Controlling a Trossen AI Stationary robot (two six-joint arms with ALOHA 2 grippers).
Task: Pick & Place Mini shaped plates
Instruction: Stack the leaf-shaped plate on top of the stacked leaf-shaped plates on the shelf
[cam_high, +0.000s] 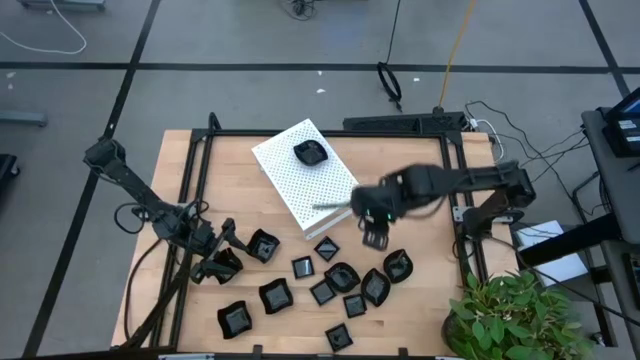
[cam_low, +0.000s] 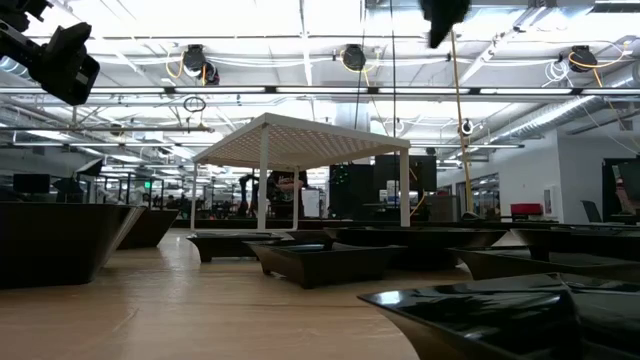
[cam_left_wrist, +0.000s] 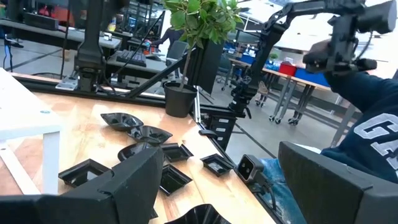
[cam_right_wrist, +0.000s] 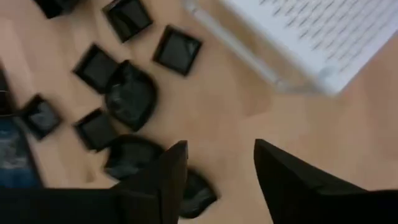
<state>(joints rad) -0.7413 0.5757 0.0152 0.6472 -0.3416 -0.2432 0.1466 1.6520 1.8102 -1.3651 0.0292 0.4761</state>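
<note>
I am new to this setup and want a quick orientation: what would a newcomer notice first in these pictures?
First, the white perforated box at the table's middle, with one black plate on top. Next, the scattered mini shaped plates on the wood in front of it. The right gripper hangs open above them; the left gripper waits open nearby.

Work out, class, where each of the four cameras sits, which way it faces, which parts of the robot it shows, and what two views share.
High: overhead, facing straight down; both arms, table, white box.
Low: table height, facing level across; mini shaped plates, box.
Left wrist: on the left arm, past left gripper toward plates, a plant.
Right wrist: looks down past right gripper.
Shared: both wrist views show plates and the box.
</note>
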